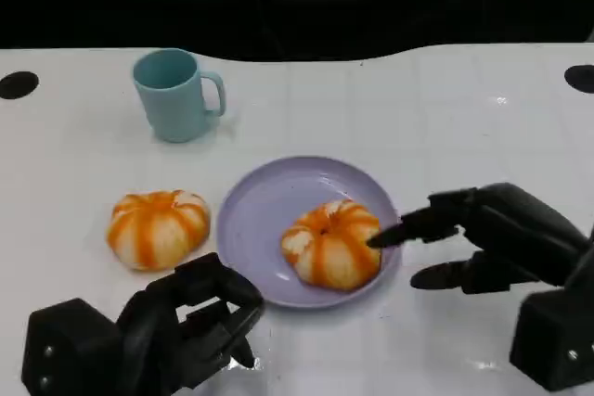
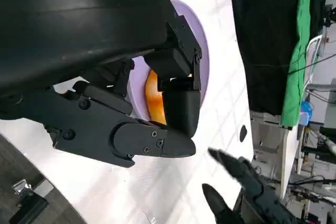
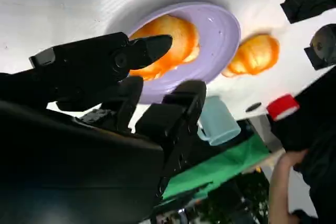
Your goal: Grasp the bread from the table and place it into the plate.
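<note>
- Head view: my right hand (image 1: 483,238) sits just beside the plate (image 1: 269,194), fingers apart, nothing gripped. One fingertip (image 1: 382,237) reaches to the side of the bread (image 1: 331,243); whether it touches, I cannot tell.
- Bread location: on the plate, in the half nearest my right hand, and it appears to rest there on its own.
- Risk 1: if I pull the right hand away at plate level, that fingertip could drag the bread toward the rim or nudge the plate. Lifting clear first looks safer.
- Risk 2: the bread lies close to the rim on my right-hand side, so a small push from there could tip it onto the table (image 1: 464,118).
- My left hand (image 1: 190,322) hovers near the plate's near edge, fingers curled in on nothing. A low forward move could bump the rim.
- Second bread (image 1: 158,227): on the table just ahead of my left hand, apart from the plate. A low sweep of that hand would likely roll it.
- Mug (image 1: 176,95): well beyond both hands; low risk.
</note>
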Action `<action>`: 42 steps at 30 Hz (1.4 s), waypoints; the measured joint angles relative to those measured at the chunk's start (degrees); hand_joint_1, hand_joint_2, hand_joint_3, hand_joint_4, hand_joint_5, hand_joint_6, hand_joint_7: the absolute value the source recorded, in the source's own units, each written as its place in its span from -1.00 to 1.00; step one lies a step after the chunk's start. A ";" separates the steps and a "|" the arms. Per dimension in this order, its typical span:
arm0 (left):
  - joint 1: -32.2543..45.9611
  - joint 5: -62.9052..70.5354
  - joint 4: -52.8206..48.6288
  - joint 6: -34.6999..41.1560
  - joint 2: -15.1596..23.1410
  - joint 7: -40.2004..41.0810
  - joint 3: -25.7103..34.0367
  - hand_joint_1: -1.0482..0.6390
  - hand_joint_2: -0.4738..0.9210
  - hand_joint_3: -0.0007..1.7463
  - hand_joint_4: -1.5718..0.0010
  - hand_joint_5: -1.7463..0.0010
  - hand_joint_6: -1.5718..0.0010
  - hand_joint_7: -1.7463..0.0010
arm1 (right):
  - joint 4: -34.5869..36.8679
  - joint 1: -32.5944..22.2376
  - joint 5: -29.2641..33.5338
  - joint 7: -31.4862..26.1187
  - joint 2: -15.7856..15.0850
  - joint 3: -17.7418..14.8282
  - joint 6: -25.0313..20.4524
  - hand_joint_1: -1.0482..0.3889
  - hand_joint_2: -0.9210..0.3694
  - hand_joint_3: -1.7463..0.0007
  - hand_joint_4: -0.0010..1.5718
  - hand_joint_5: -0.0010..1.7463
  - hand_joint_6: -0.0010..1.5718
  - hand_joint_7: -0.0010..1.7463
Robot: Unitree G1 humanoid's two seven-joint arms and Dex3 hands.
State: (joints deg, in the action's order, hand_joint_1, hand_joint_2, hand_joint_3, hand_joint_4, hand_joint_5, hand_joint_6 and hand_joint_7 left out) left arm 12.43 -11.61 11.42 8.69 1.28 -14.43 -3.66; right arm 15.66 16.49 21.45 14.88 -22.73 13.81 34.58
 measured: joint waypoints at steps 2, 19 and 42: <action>0.00 0.03 0.01 0.01 -0.01 0.01 -0.01 -0.35 0.99 -0.67 0.07 -1.00 0.05 -0.59 | -0.59 -1.60 -0.13 -0.08 -0.77 -0.36 0.75 0.37 -0.87 0.73 0.08 0.54 0.45 -0.61; -0.35 0.01 -0.05 0.10 0.09 0.01 0.13 -0.37 0.97 -0.66 0.08 -1.00 0.05 -0.58 | -5.96 -10.22 -0.60 1.34 -7.02 -2.31 2.37 0.39 -0.16 -0.39 0.10 0.93 0.18 0.19; -1.13 -0.28 -2.14 -0.71 0.73 -1.38 1.79 -0.37 0.99 -0.67 0.09 -1.00 0.06 -0.58 | 2.15 -8.61 4.21 -6.76 -4.34 -1.61 6.01 0.30 -0.19 -0.40 0.05 1.00 -0.02 0.55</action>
State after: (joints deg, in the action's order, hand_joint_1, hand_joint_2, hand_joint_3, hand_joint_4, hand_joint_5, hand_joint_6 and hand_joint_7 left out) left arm 11.30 -11.89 9.28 7.98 2.02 -15.81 -1.87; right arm 17.82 7.87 25.65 8.12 -27.07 12.21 40.59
